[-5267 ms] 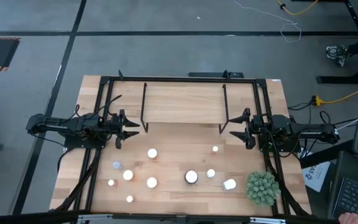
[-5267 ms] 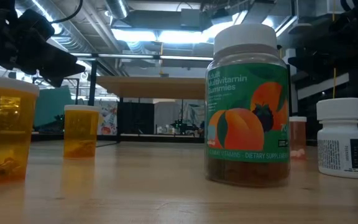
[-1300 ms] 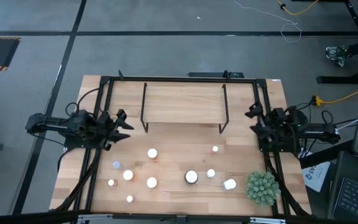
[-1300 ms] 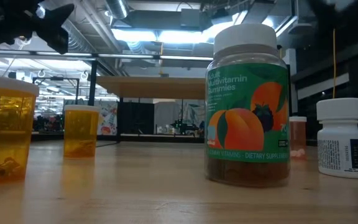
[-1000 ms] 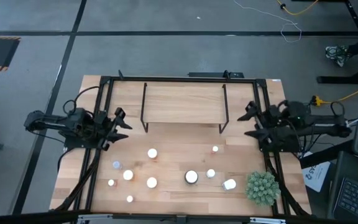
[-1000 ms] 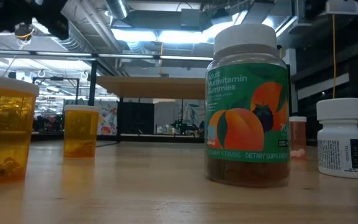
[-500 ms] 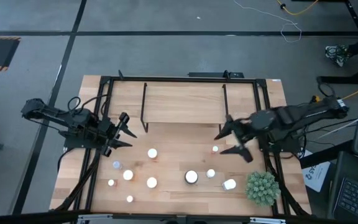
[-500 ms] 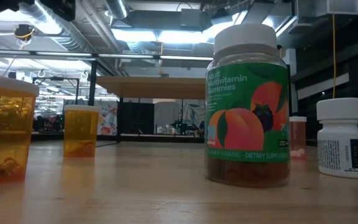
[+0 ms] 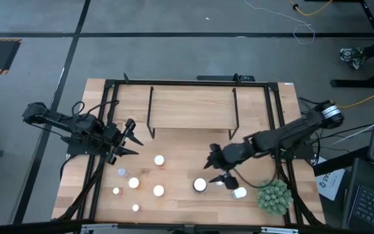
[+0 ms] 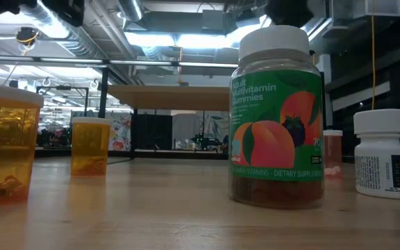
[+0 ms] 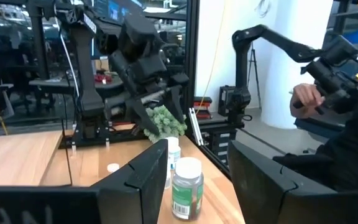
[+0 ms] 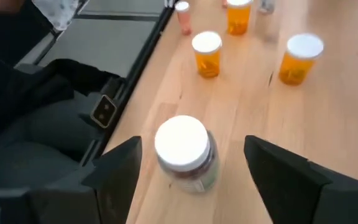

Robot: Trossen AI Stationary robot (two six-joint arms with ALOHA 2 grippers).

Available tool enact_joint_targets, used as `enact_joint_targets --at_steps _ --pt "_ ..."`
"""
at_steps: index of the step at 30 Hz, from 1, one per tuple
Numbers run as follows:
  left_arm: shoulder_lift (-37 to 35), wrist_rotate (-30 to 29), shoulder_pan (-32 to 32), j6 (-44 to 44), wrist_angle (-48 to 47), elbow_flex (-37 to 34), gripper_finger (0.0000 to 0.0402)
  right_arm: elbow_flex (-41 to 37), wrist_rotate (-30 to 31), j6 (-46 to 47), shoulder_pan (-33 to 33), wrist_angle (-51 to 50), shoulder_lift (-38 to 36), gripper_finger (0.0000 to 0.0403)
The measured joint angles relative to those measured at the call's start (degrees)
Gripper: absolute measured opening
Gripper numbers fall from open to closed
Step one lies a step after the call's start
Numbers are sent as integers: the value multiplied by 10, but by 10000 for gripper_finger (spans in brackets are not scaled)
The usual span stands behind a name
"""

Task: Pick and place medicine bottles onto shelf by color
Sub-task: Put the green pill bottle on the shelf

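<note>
Light-wood planks make up the tabletop (image 9: 180, 146), which stands on a grey floor with dark seams. Out over its middle, the right gripper (image 9: 217, 166) hangs with its two fingers spread wide and nothing between them; in the right wrist view the fingers (image 12: 114, 177) flank the large jar (image 12: 185, 152) without touching it, the white cap lying in the gap below. From above, that jar (image 9: 200, 184) sits just at the gripper's seven o'clock, and a small white-capped bottle (image 9: 220, 181) lies close at its five o'clock, partly under the arm. The low view shows the jar's green and orange label (image 10: 276, 125) upright on the wood. A white bottle (image 9: 239, 192) lies farther toward five o'clock, with the spiky green plant (image 9: 273, 196) just beyond it near the table's corner. At the gripper's nine o'clock stands another capped bottle (image 9: 159, 160), and past it, toward eight o'clock, a loose cluster of small bottles (image 9: 134, 183) with orange bodies, spaced apart from one another. The shelf (image 9: 191, 108) spans the far side of the table at eleven to twelve o'clock, its board bare of bottles. The left gripper (image 9: 130, 138) waits over the table's left side, fingers parted a little and holding nothing. A person's hand (image 11: 307, 96) shows beyond the table in the left wrist view.
</note>
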Motion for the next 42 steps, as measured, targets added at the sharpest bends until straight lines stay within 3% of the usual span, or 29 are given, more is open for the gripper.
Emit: enact_joint_targets --at_steps 6,11,18,25,42 --pt "0 0 0 0 -17 0 163 6 0 -68 14 31 52 287" --pt "0 1 0 0 -30 0 163 59 19 -98 44 16 87 287" --pt "0 1 0 0 -37 0 163 176 100 -116 66 -158 168 287" --pt "0 3 0 0 -41 0 163 264 100 -107 63 -238 222 287" --pt "0 3 0 0 -61 0 163 278 90 -101 63 -277 241 287"
